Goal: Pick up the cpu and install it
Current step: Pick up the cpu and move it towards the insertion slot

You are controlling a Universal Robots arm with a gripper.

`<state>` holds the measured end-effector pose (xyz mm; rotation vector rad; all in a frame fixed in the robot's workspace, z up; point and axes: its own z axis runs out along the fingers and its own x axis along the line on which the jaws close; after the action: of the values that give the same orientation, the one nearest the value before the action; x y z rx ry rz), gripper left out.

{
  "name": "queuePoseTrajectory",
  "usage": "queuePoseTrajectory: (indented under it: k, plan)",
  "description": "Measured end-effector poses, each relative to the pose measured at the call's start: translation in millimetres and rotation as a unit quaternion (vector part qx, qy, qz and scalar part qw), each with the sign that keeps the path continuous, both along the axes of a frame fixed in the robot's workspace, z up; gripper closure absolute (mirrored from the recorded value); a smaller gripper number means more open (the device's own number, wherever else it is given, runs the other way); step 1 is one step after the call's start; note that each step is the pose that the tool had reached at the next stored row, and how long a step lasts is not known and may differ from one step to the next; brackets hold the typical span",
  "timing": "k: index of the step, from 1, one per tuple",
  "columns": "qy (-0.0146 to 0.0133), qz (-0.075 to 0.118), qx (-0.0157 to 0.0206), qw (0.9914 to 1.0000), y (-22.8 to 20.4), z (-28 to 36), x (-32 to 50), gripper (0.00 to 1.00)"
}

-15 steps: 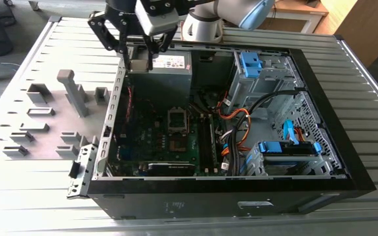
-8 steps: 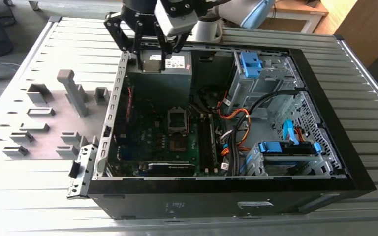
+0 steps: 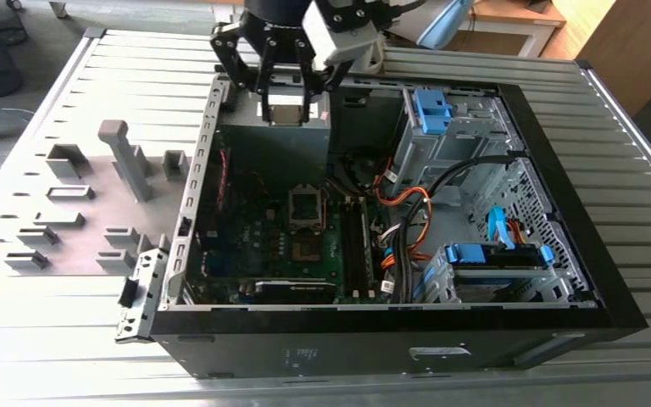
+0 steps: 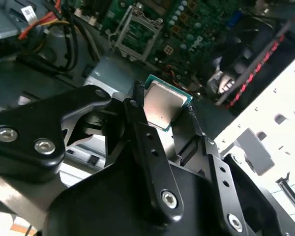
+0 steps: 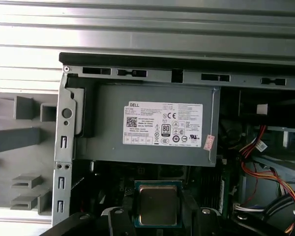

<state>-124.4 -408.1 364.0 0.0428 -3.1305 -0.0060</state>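
The cpu [image 5: 158, 204], a small flat square chip with a silvery top and green edge, sits clamped between the black fingers of my gripper [image 5: 158, 207]. In the second wrist view the cpu [image 4: 162, 105] is tilted in the gripper [image 4: 164, 107], with the motherboard socket [image 4: 137, 27] beyond it, its metal frame open. In the exterior view the gripper [image 3: 286, 93] hangs over the far end of the open computer case [image 3: 552, 212], above the power supply. The socket [image 3: 306, 208] lies nearer the camera on the green board.
The grey power supply box [image 5: 152, 128] with its white label lies just beyond the chip. Orange and black cables [image 3: 405, 212] and blue-tabbed drive bays [image 3: 495, 254] fill the case's right side in the exterior view. Grey holder blocks [image 3: 77, 195] stand on the ribbed table at the left.
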Motion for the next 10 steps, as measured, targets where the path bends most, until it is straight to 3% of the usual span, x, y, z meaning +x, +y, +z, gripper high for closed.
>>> queuePoseTrajectory:
  k: [10]
  plan:
    - [0.0002,0.000,0.0000,1.00000,0.0,0.0,26.4,0.53]
